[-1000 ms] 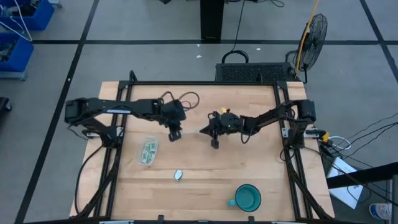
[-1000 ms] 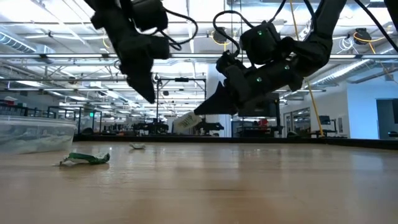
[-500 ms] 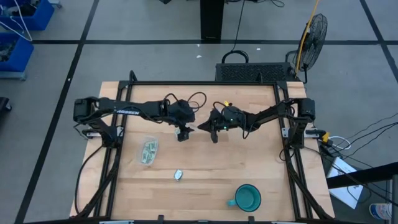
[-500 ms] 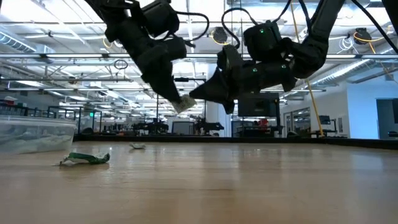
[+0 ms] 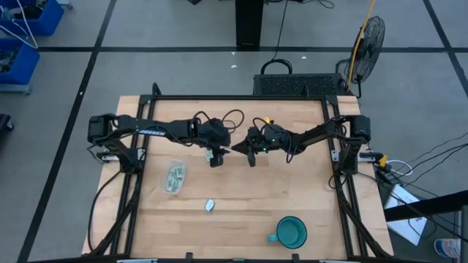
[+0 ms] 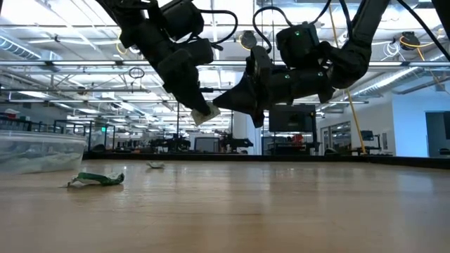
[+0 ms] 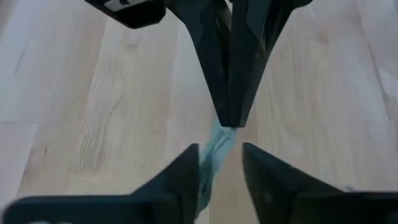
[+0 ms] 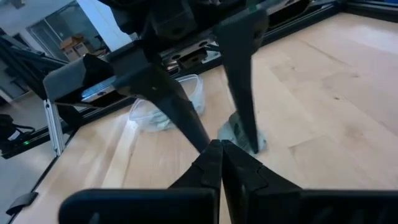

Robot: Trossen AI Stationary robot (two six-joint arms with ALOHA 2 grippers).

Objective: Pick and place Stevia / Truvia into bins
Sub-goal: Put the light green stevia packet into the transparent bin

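Hanging above the middle of the pale wooden table (image 5: 292,197), a flat green-and-white sachet (image 7: 214,146) passes between grippers, its print unreadable. The right gripper (image 8: 219,146) pinches it; the left gripper (image 7: 219,163) has narrowed around its other end. Clear tub (image 5: 174,177) holds sachets.

high: overhead, down | low: tabletop, level | wrists: close | shared: table (image 5: 241,212)

Both arms are matte black, built from slim jointed links. The left arm (image 5: 157,129) carries white lettering along one link. Looping black cables (image 5: 219,115) trail over the wrists. The fingers (image 7: 186,171) are dark, tapering wedges.
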